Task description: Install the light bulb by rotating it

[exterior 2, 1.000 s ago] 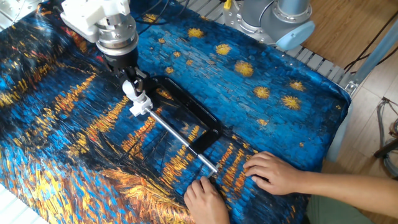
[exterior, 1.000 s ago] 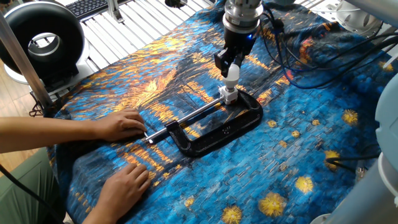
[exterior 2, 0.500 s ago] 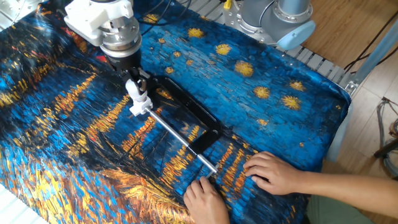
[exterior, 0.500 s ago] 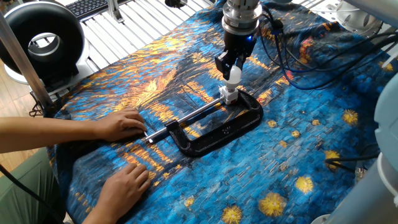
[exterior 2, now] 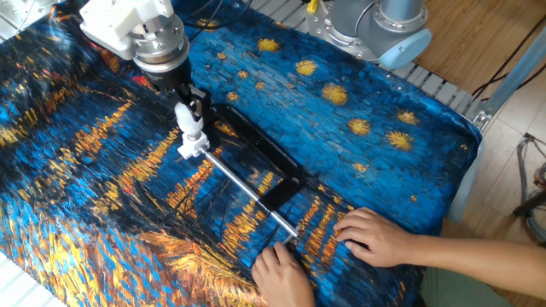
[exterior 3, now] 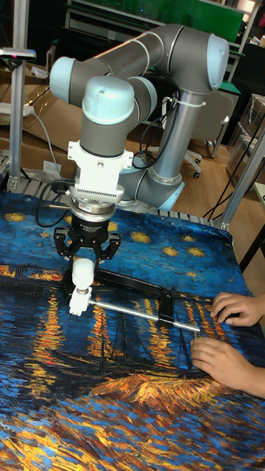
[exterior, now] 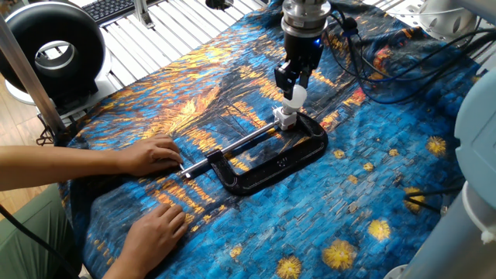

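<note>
Gripper (exterior: 295, 80): black two-finger unit on a ribbed metal wrist, pointing straight down, fingers open at the light bulb (exterior: 296, 95). Compared with a second ago, the fingers have opened and risen slightly. The bulb's place over the socket is unchanged.

Light bulb: small matte white globe, upright, its short neck seated in the socket block (exterior: 284, 118) directly beneath. Visible in the other fixed view (exterior 2: 184, 115) and the tall fixed view (exterior 3: 82, 271), not held.

Socket block: small white piece, mounted at the far end of the clamp's screw rod.

Clamp (exterior: 273, 163): black C-shaped frame lying flat, with a long bright metal screw rod (exterior: 232, 146) running across its opening.

Cloth (exterior: 372, 194): covers the table, printed in deep blue with orange streaks and yellow star blots, finely ridged texture.

Person's hands: one (exterior: 153, 155) resting on the cloth at the near end of the rod, the other (exterior: 155, 231) flat on the cloth closer to the edge. Both unmoved since the earlier frames.

Robot arm (exterior 3: 140, 81): grey tubular segments with pale blue joint caps.
</note>
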`<state>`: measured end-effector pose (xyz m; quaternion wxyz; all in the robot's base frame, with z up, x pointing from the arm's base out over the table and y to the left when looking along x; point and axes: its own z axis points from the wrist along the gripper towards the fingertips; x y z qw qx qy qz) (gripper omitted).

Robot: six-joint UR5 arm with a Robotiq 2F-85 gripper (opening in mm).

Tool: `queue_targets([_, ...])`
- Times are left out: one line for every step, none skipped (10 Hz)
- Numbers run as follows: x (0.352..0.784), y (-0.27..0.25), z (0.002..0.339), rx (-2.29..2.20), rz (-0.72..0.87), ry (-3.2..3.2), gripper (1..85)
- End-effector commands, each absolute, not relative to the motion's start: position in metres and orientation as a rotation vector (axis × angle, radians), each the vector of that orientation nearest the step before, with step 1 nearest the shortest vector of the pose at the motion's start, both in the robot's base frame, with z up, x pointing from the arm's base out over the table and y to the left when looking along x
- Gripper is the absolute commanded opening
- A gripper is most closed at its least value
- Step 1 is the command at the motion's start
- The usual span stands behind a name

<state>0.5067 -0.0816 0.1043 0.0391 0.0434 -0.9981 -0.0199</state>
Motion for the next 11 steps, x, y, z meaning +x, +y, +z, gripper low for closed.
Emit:
queue_targets([0.5056,-0.0784,0.1057,0.159,-0.104,-3.05,54.7])
queue_targets([0.5059,-0.0782,0.1054,0.161,-0.107,-3.05,55.0])
queue_targets([0.5067,-0.079,0.1048,0.164,-0.102,-3.052,55.0])
queue_targets([0.51,-0.0815,0.1035,0.165,-0.088,-3.061,53.3])
queue_targets([0.5095,-0.0812,0.1041,0.175,-0.09,-3.06,53.3])
queue_targets([0.5086,-0.0814,0.105,0.199,-0.093,-3.059,53.3])
queue_targets([0.5091,-0.0804,0.1057,0.208,-0.101,-3.063,53.7])
queue_targets([0.5101,-0.08,0.1067,0.223,-0.103,-3.07,54.0])
queue_targets([0.5098,-0.0806,0.1077,0.233,-0.105,-3.074,54.0])
queue_targets([0.5096,-0.0812,0.108,0.24,-0.112,-3.08,54.0])
queue_targets([0.5093,-0.0825,0.1076,0.248,-0.114,-3.086,54.0])
